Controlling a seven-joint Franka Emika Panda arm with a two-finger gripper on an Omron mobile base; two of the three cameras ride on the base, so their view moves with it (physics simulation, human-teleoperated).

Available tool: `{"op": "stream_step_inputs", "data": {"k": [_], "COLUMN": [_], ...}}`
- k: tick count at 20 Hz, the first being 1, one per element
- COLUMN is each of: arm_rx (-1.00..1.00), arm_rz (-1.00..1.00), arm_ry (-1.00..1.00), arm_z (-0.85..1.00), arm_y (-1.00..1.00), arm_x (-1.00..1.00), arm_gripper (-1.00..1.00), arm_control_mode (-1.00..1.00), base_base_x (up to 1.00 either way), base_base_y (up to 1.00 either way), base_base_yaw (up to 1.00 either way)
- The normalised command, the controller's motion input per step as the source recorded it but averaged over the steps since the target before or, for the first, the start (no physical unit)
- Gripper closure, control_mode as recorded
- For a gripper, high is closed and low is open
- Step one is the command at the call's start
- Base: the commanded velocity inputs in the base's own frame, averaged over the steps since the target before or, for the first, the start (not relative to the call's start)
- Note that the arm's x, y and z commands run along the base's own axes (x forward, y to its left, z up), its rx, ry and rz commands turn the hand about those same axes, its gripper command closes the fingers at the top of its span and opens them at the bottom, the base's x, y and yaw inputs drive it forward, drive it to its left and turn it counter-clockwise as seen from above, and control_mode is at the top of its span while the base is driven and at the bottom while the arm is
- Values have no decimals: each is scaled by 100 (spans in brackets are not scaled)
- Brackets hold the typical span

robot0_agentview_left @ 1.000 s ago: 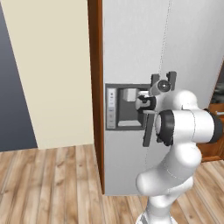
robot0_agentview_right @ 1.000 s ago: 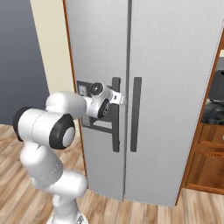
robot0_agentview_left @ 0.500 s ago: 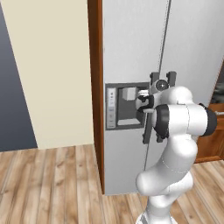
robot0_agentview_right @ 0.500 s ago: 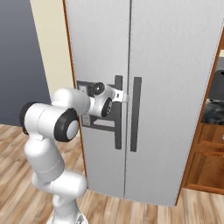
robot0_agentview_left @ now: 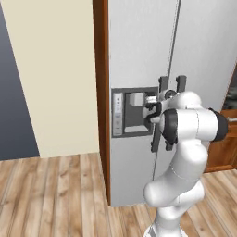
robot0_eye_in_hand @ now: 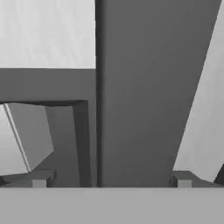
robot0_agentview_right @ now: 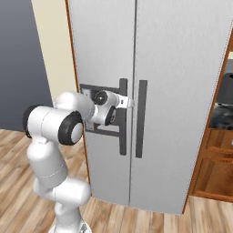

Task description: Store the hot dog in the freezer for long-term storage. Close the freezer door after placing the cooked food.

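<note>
Freezer door (robot0_agentview_right: 102, 68) stood shut on the left half of the light grey two-door fridge (robot0_agentview_right: 182, 68), its long axis running straight up and down and its face turned toward me. It was a tall grey panel with a dark grey dispenser recess (robot0_agentview_left: 132, 111) set at mid height. Just beside the centre seam its dark bar handle (robot0_agentview_right: 123, 116) ran vertically, parallel to the matching handle of the plain fridge door (robot0_agentview_right: 141, 119). A brown wooden side panel (robot0_agentview_left: 100, 92) edged the fridge on the left, with a cream wall (robot0_agentview_left: 51, 74) beyond it and wood plank floor (robot0_agentview_left: 55, 194) below.

My white arm rose from the base, bent at the elbow and reached forward level with the dispenser, wrist pointing at the door. I saw the end effector (robot0_agentview_right: 129, 103) right at the freezer handle, fingers spread fully apart. In the hand view the handle (robot0_eye_in_hand: 144, 92) filled the middle as a broad dark vertical band, with the two fingertips (robot0_eye_in_hand: 40, 179) sitting to either side of it, not clamped on it.
</note>
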Motion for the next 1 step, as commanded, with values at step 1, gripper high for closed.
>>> {"op": "stream_step_inputs", "data": {"k": [1], "arm_rx": [0], "arm_rz": [1], "arm_ry": [0], "arm_z": [4], "arm_y": [-5], "arm_x": [30], "arm_gripper": [-100], "arm_control_mode": [-100], "base_base_x": [0], "base_base_y": [0], "base_base_yaw": [0]}}
